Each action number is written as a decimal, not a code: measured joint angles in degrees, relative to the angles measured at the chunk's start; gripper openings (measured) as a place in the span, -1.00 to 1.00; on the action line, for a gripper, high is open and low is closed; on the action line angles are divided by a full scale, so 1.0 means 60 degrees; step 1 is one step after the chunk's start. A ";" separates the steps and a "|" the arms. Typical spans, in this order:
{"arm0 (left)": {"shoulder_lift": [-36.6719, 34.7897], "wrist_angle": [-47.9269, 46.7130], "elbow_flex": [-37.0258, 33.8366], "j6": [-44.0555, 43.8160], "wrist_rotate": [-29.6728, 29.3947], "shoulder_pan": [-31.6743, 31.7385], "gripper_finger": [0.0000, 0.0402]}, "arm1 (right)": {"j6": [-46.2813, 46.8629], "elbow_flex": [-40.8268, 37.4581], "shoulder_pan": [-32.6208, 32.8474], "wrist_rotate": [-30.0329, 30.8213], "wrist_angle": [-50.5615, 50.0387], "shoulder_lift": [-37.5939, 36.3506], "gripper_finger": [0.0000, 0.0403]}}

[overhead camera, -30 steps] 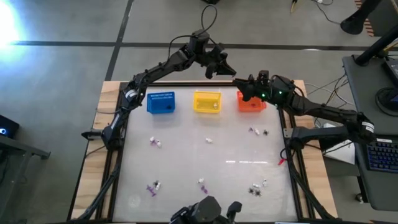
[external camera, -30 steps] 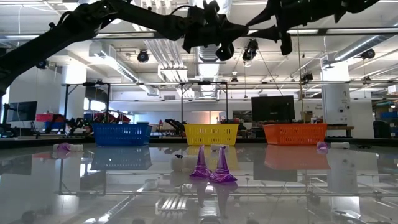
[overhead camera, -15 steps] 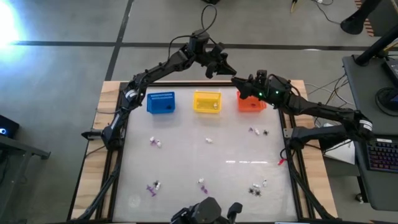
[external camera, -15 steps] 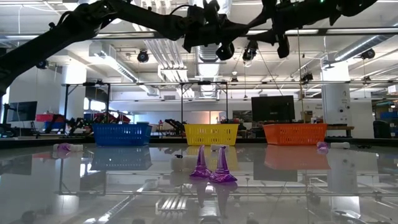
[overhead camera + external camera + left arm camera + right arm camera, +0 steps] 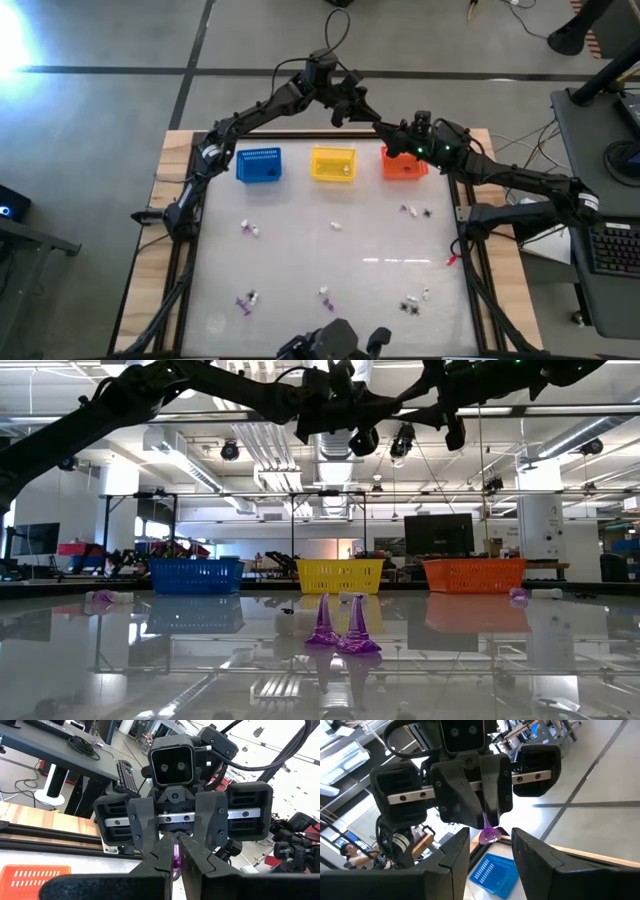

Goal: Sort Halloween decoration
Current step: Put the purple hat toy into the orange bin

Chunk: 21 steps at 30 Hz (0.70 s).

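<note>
purple trinket (image 5: 176, 861) showing only as a sliver between the left gripper's (image 5: 176, 851) fingers, table trinkets (image 5: 250, 229) appearing too small to identify from above, both arms running off the low view's top edge

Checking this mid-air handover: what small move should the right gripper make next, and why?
Probably ease the open right gripper forward around the small purple cone-shaped trinket. The shut left gripper holds it out facing the right gripper, just ahead of its parted fingers.
</note>
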 joint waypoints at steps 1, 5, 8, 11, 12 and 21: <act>0.0000 -0.0002 0.0000 0.0026 -0.0003 -0.0004 -1.00 | 0.0003 0.0000 0.0000 0.0000 -0.0001 0.0000 -0.34; -0.0003 -0.0002 -0.0004 0.0067 -0.0004 -0.0025 -1.00 | 0.0004 0.0000 0.0000 -0.0002 -0.0001 0.0000 -0.43; 0.0014 0.0020 -0.0007 0.0068 -0.0004 -0.0047 -1.00 | 0.0004 0.0000 0.0000 -0.0004 0.0002 0.0000 -0.50; 0.0027 0.0020 -0.0011 0.0067 -0.0010 -0.0072 -1.00 | 0.0065 0.0000 0.0004 -0.0007 -0.0003 0.0000 -0.51; 0.0029 0.0020 -0.0013 0.0067 -0.0012 -0.0078 -1.00 | 0.0073 0.0000 0.0004 -0.0010 -0.0004 0.0000 -0.51; 0.0043 0.0035 -0.0015 0.0067 -0.0026 -0.0099 -1.00 | 0.0076 0.0001 0.0004 -0.0011 0.0002 0.0083 -0.52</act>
